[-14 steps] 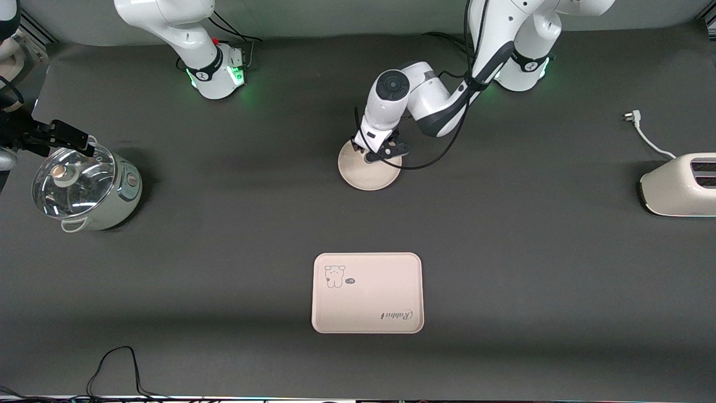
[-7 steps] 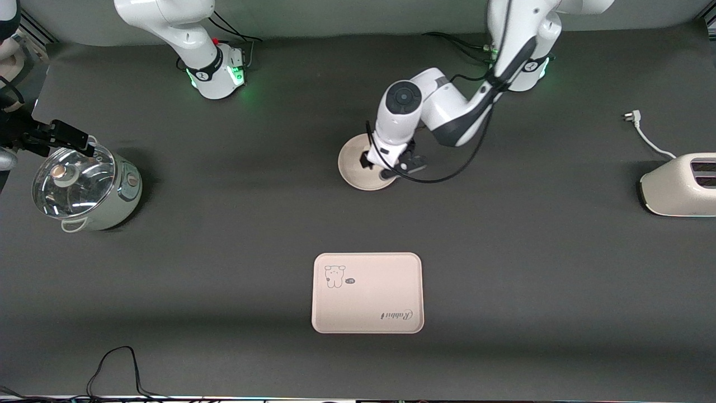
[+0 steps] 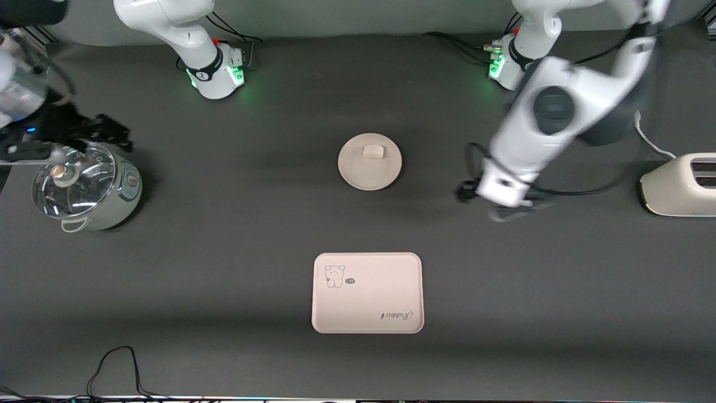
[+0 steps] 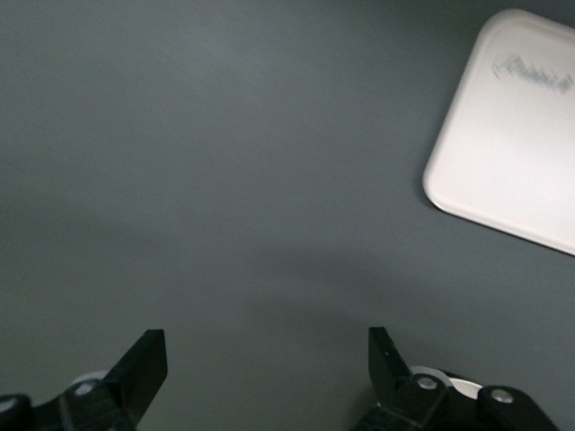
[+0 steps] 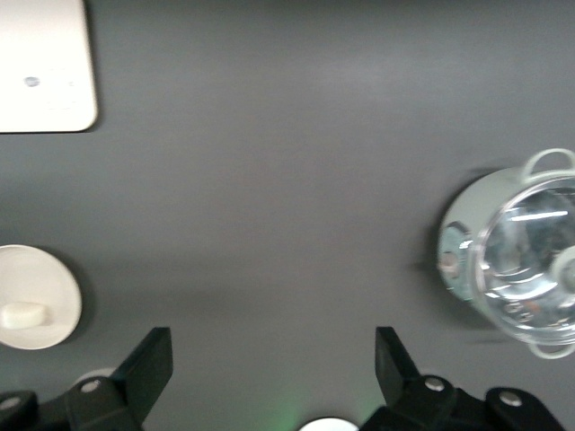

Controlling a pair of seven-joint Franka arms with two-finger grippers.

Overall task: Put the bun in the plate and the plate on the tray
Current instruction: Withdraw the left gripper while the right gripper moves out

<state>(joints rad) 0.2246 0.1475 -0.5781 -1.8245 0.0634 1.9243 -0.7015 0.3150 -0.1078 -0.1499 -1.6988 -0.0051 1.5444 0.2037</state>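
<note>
The small white bun (image 3: 373, 151) lies in the round cream plate (image 3: 366, 178) at mid-table. The rectangular Rabbit tray (image 3: 367, 293) sits nearer the front camera than the plate, with nothing on it. My left gripper (image 3: 503, 204) is open and empty, up over bare table between the plate and the toaster. In the left wrist view its gripper (image 4: 267, 368) shows bare mat and a corner of the tray (image 4: 512, 144). My right gripper (image 3: 114, 136) is open and empty, over the pot's edge. The right wrist view shows its gripper (image 5: 274, 368), the plate (image 5: 45, 278), the bun (image 5: 22, 315) and the tray (image 5: 45, 63).
A glass-lidded pot (image 3: 84, 187) stands at the right arm's end and shows in the right wrist view (image 5: 512, 260). A cream toaster (image 3: 679, 184) with its plug (image 3: 635, 117) stands at the left arm's end. A black cable (image 3: 117, 364) lies at the front edge.
My left gripper has left the plate and swung up toward the toaster end, leaving the bun lying in the plate. My right gripper has shifted a little by the pot.
</note>
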